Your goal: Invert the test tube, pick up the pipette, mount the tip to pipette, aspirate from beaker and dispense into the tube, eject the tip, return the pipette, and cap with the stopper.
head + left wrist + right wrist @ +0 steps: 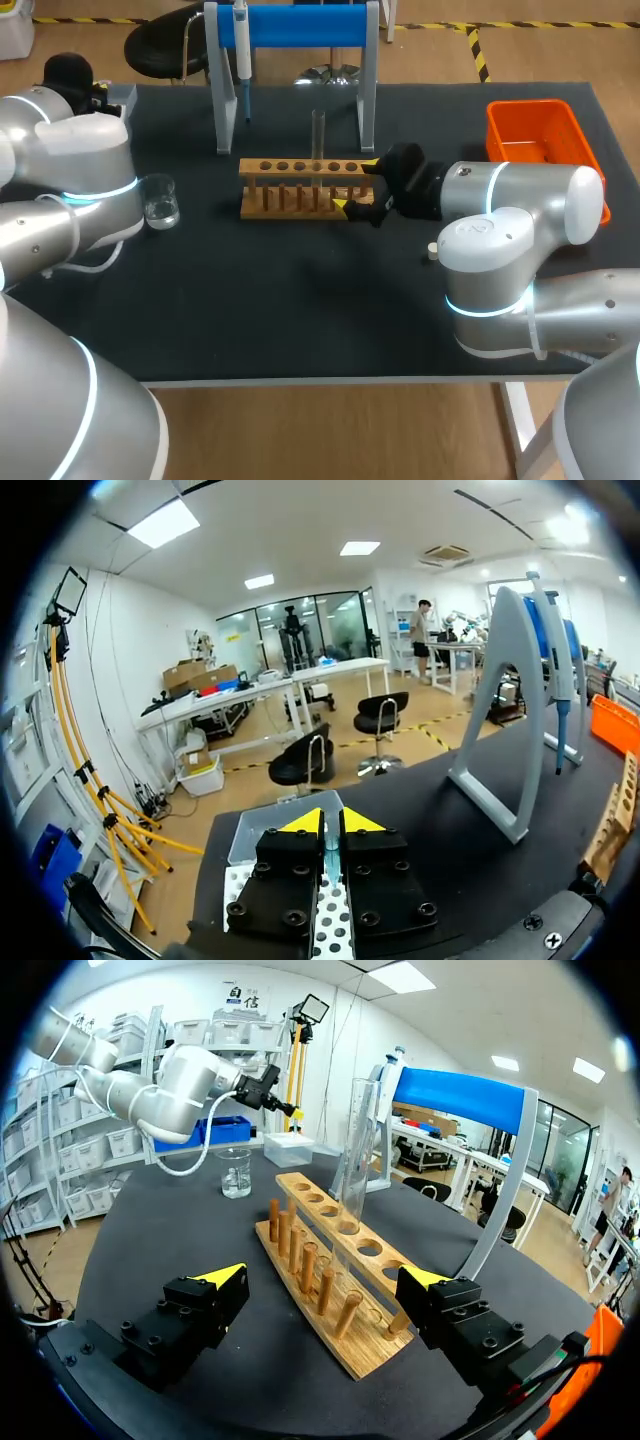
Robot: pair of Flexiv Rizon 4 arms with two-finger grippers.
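Observation:
A clear test tube stands upright in a hole of the wooden rack. My right gripper is open at the rack's right end, one yellow tip on each side of it and holding nothing. The pipette hangs on the blue-topped stand. The beaker sits left of the rack. My left gripper is shut above the tip box at the table's far left; a thin pale sliver shows in its slit.
An orange bin sits at the back right. A small white stopper lies by my right arm. My left arm is left of the beaker. The rack's lower pegs face my right gripper.

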